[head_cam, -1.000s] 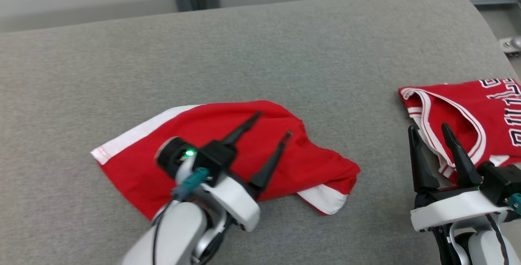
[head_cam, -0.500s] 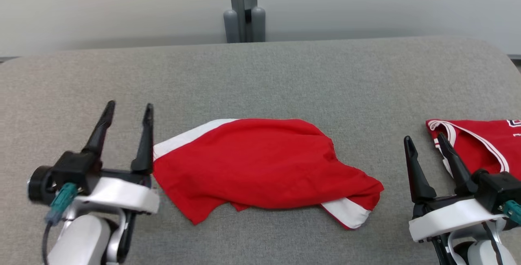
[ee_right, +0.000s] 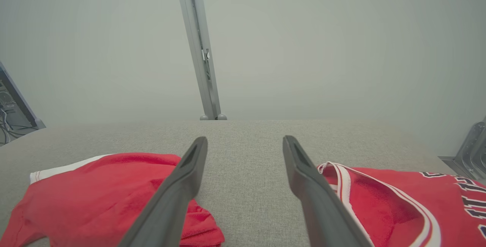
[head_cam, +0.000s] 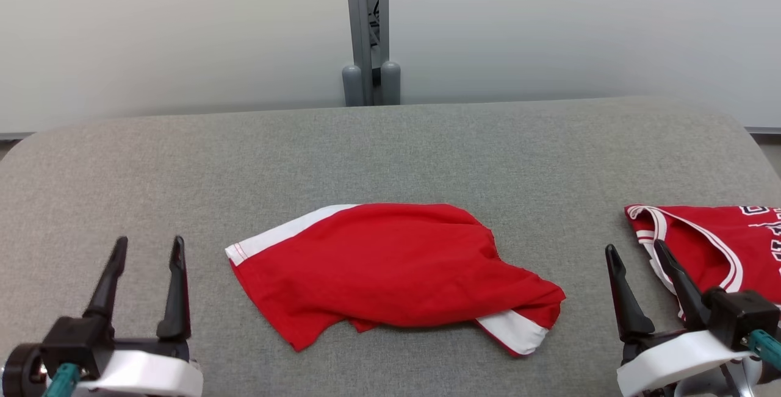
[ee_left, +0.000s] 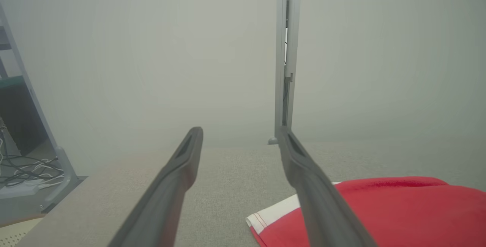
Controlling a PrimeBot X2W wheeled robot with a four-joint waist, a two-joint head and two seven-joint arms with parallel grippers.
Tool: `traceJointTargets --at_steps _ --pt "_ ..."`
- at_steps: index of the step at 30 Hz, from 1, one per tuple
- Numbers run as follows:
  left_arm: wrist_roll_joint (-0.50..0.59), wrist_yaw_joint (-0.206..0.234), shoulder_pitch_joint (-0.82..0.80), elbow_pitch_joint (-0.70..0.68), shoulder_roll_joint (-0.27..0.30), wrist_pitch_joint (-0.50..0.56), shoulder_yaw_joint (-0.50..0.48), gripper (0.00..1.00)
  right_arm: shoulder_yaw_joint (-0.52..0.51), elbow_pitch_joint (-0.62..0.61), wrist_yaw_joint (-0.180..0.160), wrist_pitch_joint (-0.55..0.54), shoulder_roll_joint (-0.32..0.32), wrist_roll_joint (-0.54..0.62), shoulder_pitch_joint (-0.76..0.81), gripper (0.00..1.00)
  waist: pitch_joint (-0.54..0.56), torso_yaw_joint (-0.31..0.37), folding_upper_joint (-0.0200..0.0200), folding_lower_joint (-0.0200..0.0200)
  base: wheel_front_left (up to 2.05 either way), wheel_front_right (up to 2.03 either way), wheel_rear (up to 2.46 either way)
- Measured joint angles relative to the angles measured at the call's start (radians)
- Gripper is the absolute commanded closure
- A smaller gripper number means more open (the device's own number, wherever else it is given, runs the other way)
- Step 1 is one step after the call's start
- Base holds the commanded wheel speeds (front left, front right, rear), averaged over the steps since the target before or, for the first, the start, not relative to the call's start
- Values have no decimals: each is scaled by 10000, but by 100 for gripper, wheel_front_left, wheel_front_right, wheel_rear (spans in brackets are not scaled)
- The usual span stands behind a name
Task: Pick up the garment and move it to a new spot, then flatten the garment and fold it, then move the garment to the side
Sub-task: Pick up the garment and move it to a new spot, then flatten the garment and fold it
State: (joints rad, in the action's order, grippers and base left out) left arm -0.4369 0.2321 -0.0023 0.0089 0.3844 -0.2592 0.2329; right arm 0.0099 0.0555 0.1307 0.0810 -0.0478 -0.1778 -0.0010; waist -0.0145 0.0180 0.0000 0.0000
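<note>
garment [head_cam: 390, 263] | red with white trim | rumpled, partly folded over | lying on grey surface [head_cam: 427, 153], centre

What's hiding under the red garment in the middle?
The red garment lies on the grey table. A white band of its own pokes out underneath; anything else is covered.

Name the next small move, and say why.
Probably ease the left tool to the white-banded corner of the red garment and grip it, to start flattening. It lies rumpled on the grey table, one end folded under. The left tool, nearest that corner, and the right tool are open and empty.
</note>
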Motion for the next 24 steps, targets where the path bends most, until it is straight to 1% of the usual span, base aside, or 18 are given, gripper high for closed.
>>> traceJointTargets --at_steps 3,8,19,21,24 --pt "153 -19 410 -107 -100 -8 31 0 -42 -121 2 -31 0 15 191 0 138 64 1 0 0 0 0" --pt "290 121 802 -336 -150 -8 86 0 -140 -339 0 -109 -4 13 388 0 230 160 0 0 0 0 0" --pt "336 151 801 -405 -73 127 236 0 -311 -556 0 -192 -2 -4 511 0 201 101 0 0 0 0 0" --pt "345 138 769 -416 -6 188 268 0 -318 -566 0 -194 -2 -13 511 0 190 92 0 0 0 0 0" --pt "397 -73 651 -449 86 489 558 0 -322 -583 0 -194 -2 -21 511 0 176 72 1 0 0 0 0"
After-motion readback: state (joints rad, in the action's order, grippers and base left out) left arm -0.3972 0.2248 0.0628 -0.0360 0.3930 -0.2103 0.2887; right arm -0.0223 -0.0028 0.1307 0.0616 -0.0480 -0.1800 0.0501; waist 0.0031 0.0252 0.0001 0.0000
